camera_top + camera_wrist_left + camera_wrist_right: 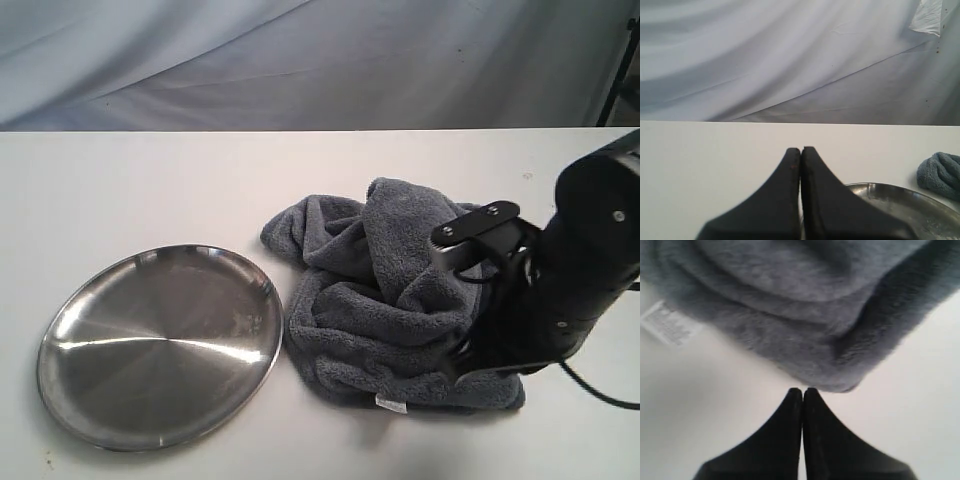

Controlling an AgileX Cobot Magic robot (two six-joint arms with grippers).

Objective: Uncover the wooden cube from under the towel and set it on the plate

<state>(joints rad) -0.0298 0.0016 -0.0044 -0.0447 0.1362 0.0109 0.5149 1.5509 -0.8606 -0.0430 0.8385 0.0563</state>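
The dark grey towel (380,290) lies crumpled in a heap on the white table, right of the steel plate (160,345). No wooden cube shows in any view. My right arm (570,270) leans over the towel's right side. In the right wrist view my right gripper (802,390) is shut, its tips just short of the towel's hem (840,382), with nothing between them. The towel's white tag (667,322) lies off to one side. My left gripper (801,149) is shut and empty above the table, with the plate's rim (910,205) and a bit of towel (941,172) beside it.
A pale draped cloth (300,60) hangs behind the table's far edge. The towel's tag (391,404) points toward the table's front. The left arm is out of the exterior view.
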